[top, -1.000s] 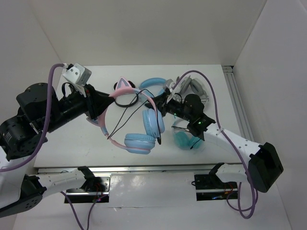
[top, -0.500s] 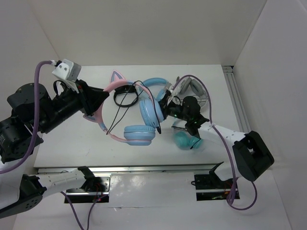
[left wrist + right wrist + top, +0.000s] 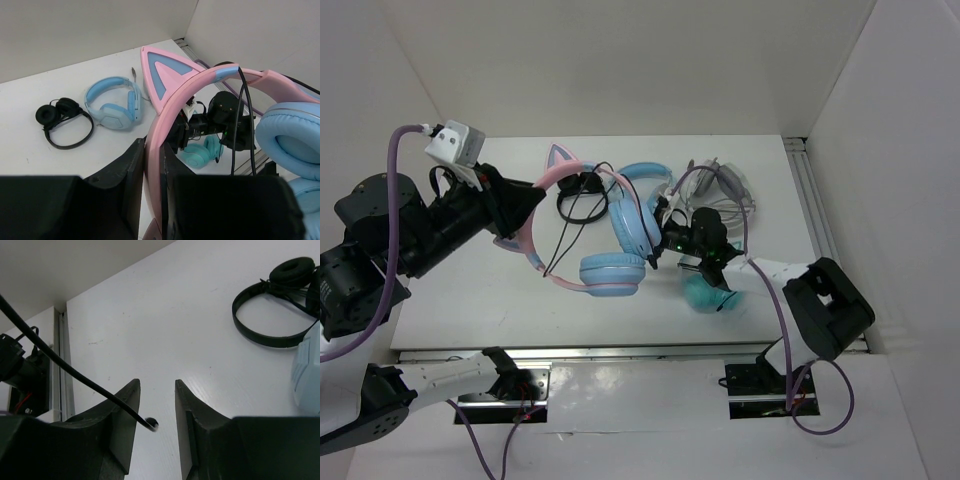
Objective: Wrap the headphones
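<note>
Your left pincer [image 3: 154,148] is pinching the headphones [image 3: 582,230] by the pink headband [image 3: 200,82], one finger on each side of the band; the band is raised above the table [image 3: 470,290], left of centre, with the cat ear [image 3: 161,75] pointing up; the two light blue ear cups [image 3: 632,222] hang toward the middle of the table, one behind the other, and you cannot tell whether they touch it. Your right pincer [image 3: 156,385] sits just beside the farther cup, on its right; its fingers are spread, with a narrow gap between them; the thin black cable [image 3: 50,358] crosses in front of the finger at the left of the wrist view, and its end lies in the gap, unclamped. A teal pair [image 3: 710,292] lies on the table close under the right arm; a plain light blue pair [image 3: 645,176] lies just behind the cups; a small black pair [image 3: 582,196] lies beneath the arc of the pink band.
</note>
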`<action>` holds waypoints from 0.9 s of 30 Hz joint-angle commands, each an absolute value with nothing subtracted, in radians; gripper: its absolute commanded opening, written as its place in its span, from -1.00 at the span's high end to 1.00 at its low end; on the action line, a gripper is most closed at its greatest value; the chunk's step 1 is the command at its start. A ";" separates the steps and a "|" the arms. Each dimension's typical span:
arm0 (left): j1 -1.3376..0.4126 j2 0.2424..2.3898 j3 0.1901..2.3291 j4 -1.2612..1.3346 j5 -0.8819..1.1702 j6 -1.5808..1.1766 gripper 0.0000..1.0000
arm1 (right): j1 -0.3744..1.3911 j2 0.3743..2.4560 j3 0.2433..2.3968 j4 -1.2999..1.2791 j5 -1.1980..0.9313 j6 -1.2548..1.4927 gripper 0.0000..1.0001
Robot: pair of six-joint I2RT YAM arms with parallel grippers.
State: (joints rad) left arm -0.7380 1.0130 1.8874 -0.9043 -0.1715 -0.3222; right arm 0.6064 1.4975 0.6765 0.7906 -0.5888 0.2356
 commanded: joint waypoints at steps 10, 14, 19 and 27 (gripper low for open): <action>-0.742 0.999 1.947 -0.762 -0.209 -0.374 1.00 | 0.615 1.546 0.658 0.908 -0.597 0.256 0.10; -0.742 0.999 1.937 -0.753 -0.209 -0.374 1.00 | 0.624 1.566 0.647 0.922 -0.597 0.265 0.10; -0.742 0.999 1.937 -0.753 -0.218 -0.374 1.00 | 0.624 1.566 0.638 0.943 -0.597 0.276 0.07; -0.742 0.979 1.907 -0.735 -0.229 -0.383 1.00 | 0.643 1.585 0.649 0.954 -0.653 0.305 -0.04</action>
